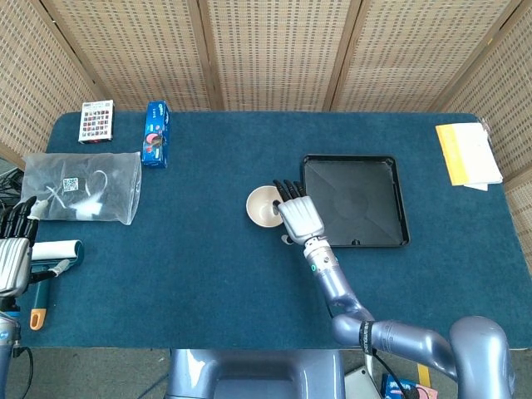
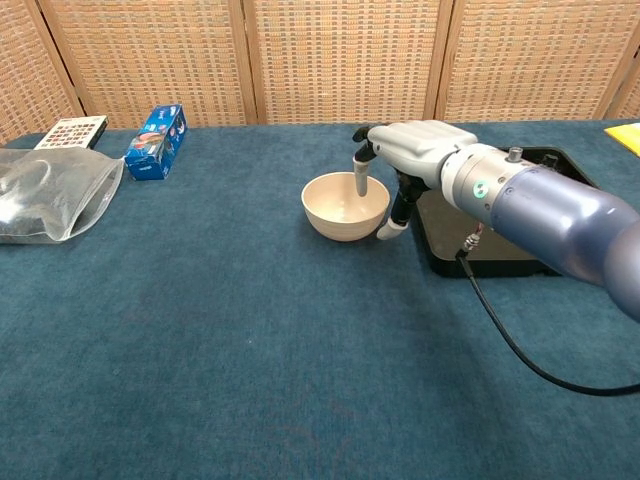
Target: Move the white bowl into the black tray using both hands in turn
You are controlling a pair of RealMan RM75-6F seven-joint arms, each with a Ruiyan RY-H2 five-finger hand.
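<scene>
The white bowl (image 1: pixel 263 207) (image 2: pixel 338 208) stands upright on the blue table, just left of the black tray (image 1: pixel 356 199) (image 2: pixel 445 264), which holds nothing. My right hand (image 1: pixel 301 218) (image 2: pixel 412 146) hovers over the bowl's right rim. One finger dips inside the bowl and the thumb hangs outside its right wall; the rim sits between them, and no firm pinch shows. My left hand (image 1: pixel 14 254) hovers over the table's far left edge with fingers spread, holding nothing, seen only in the head view.
A clear plastic bag (image 1: pixel 79 187) (image 2: pixel 45 195), a blue box (image 1: pixel 155 133) (image 2: pixel 158 140) and a patterned card box (image 1: pixel 96 121) lie at the back left. Yellow paper (image 1: pixel 467 154) lies far right. A white roll (image 1: pixel 60 250) lies by my left hand.
</scene>
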